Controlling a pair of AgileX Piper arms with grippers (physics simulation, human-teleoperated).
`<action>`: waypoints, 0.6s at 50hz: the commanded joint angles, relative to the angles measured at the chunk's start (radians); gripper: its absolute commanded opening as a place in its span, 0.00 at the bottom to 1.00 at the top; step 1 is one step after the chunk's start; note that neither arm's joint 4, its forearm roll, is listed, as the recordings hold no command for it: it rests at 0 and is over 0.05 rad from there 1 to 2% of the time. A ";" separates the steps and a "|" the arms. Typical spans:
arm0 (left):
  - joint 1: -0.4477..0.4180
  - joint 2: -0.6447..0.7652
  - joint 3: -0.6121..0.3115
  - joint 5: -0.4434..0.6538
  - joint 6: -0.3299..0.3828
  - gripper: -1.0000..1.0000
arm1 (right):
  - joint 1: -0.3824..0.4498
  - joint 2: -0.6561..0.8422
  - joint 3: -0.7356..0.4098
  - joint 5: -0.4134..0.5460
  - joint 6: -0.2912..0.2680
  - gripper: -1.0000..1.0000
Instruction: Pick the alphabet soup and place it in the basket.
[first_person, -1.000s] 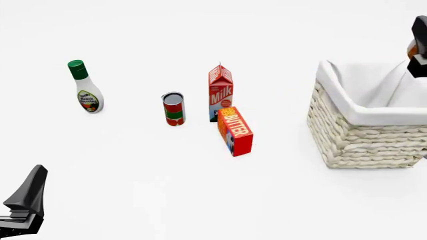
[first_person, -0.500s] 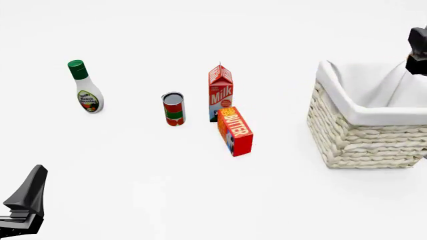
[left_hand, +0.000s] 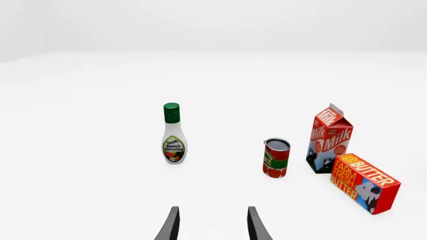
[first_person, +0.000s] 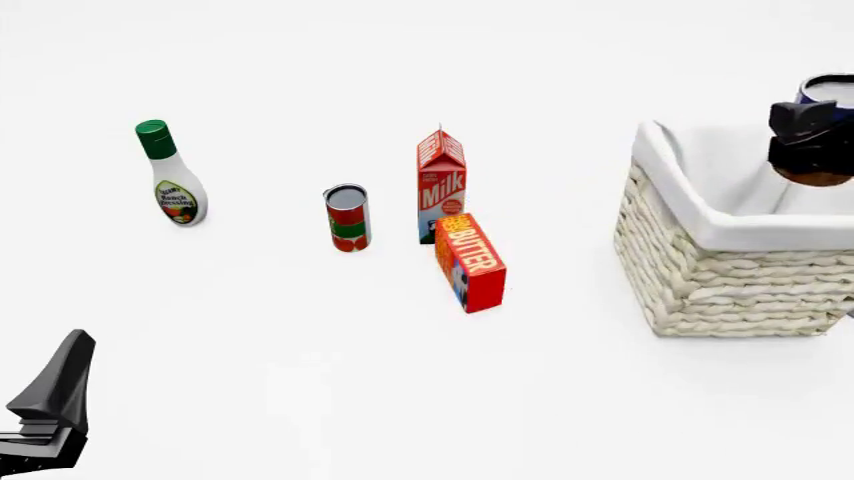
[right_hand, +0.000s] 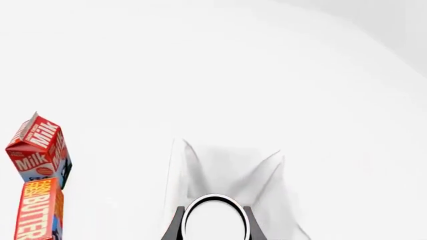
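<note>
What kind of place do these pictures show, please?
Probably a simulated grocery-packing tabletop, not a real room: a plain white table carries a milk carton, butter box and ranch dressing bottle beside a lined basket.

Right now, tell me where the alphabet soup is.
In the front view the alphabet soup sits at the far right, held in the right gripper above the basket, not yet inside.

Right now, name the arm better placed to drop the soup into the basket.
Right. Its claw already grips the alphabet soup above the basket. The left claw is open, near the ranch dressing.
</note>
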 joint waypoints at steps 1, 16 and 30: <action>0.000 0.000 0.000 0.000 0.000 1.00 | 0.002 0.060 -0.071 0.054 -0.007 0.00; 0.000 0.000 0.000 0.000 0.000 1.00 | -0.039 0.092 -0.174 0.131 -0.066 0.00; 0.000 0.000 0.000 0.000 0.000 1.00 | -0.048 0.166 -0.169 0.132 -0.104 0.00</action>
